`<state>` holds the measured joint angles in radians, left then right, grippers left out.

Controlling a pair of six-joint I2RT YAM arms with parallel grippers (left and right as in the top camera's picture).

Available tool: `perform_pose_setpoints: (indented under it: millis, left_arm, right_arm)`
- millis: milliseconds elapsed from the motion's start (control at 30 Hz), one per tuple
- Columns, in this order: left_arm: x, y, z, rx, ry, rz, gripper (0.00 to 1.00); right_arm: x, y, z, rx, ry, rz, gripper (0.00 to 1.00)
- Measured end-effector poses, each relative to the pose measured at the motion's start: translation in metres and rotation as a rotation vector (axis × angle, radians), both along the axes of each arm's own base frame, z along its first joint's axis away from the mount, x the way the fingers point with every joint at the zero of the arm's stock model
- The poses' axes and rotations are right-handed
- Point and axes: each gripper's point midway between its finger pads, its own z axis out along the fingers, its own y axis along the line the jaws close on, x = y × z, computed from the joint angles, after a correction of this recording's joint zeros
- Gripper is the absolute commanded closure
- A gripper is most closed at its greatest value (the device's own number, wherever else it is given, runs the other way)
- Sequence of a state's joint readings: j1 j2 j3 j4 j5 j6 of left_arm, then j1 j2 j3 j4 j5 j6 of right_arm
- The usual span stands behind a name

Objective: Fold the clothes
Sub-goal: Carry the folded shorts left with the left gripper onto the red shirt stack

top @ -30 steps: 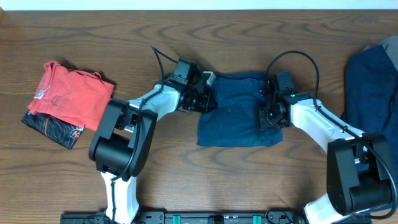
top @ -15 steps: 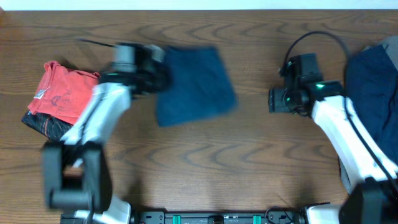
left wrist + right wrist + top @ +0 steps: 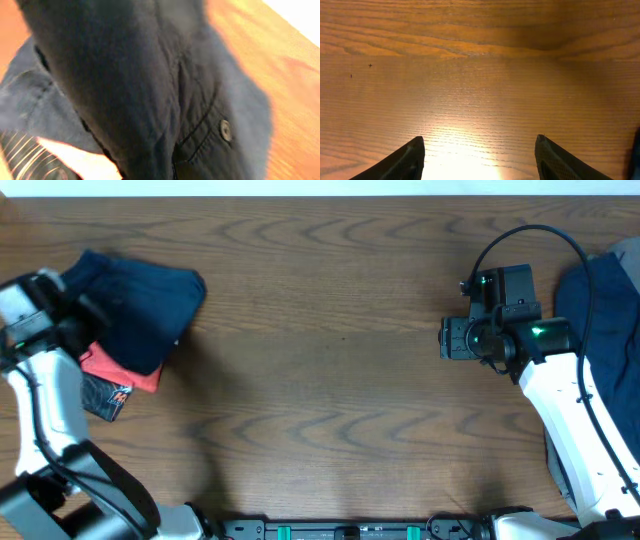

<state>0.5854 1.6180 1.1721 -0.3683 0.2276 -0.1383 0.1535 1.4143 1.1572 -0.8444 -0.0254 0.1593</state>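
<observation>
**Shorts pinched by the left arm, hanging over the pile at the left edge**

Cloth fills the left wrist view, so the jaws themselves are hidden. They are pressed together, and the way the fabric drapes from them suggests a pinch on the shorts [image 3: 150,75]. The left gripper [image 3: 72,312] holds the shorts at the far left of the table [image 3: 320,390]. They hang as a folded bundle, partly covering the red T-shirt [image 3: 128,372] and the black printed garment [image 3: 102,396] below it.

The right gripper [image 3: 480,139] has its jaws well apart and grips nothing, with only bare wood under it. It sits at the right of the table, just beside the navy heap [image 3: 600,310] at the right edge.

The step looks like stacking the folded shorts on the pile. To do it well, the left arm should lower until the cloth lies flat, square the bundle over the T-shirt, and only then let go. A drop from height would likely spring the fold open.

The shorts are dark navy woven cotton, matte and limp, with raised double-stitched seams and a small pale button [image 3: 226,130] on a pocket flap. The black garment shows fine pale stripes. The table is glossy brown wood with strong grain.
</observation>
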Motion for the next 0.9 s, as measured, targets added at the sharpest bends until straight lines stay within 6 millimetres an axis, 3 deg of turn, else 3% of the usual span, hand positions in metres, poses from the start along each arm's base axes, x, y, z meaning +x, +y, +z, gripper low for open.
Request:
perform_pose_setpoints:
  millis: [33, 100, 133, 233, 367, 533, 633, 733, 800, 900]
  left_arm:
    - [-0.005, 0.007, -0.008, -0.016, 0.019, 0.025, 0.76]
    - [-0.012, 0.015, -0.02, -0.04, 0.048, 0.061, 0.35]
    - [-0.014, 0.018, -0.023, -0.051, 0.054, 0.078, 0.23]
    - [-0.019, 0.025, -0.028, -0.068, 0.063, 0.121, 0.01]
    - [-0.015, 0.019, -0.023, -0.115, 0.024, 0.125, 0.02]
    - [0.001, -0.011, 0.003, -0.148, -0.055, 0.035, 0.02]
    - [0.017, -0.05, 0.024, -0.125, -0.093, -0.08, 0.02]
    - [0.028, -0.11, 0.032, -0.121, -0.079, -0.238, 0.02]
    - [0.027, -0.151, 0.025, -0.128, -0.026, -0.333, 0.02]
    - [0.007, -0.207, 0.003, -0.124, 0.122, -0.462, 0.02]
  right_arm:
    - [0.0, 0.0, 0.0, 0.0, 0.001, 0.0, 0.31]
    - [-0.001, 0.0, -0.001, -0.001, 0.005, 0.0, 0.29]
    - [-0.001, 0.0, -0.001, -0.001, 0.007, -0.001, 0.28]
    - [-0.002, 0.0, -0.001, -0.001, 0.009, -0.001, 0.25]
    - [-0.002, -0.001, -0.001, -0.001, 0.009, -0.003, 0.21]
    - [0.003, -0.011, 0.001, 0.008, -0.005, -0.036, 0.13]
    - [0.008, -0.017, 0.003, 0.045, -0.021, -0.053, 0.12]
    - [0.01, -0.028, 0.004, 0.092, -0.021, -0.086, 0.09]
    - [0.009, -0.039, 0.003, 0.115, -0.009, -0.117, 0.01]
    - [-0.004, -0.057, -0.007, 0.131, 0.061, -0.158, 0.01]
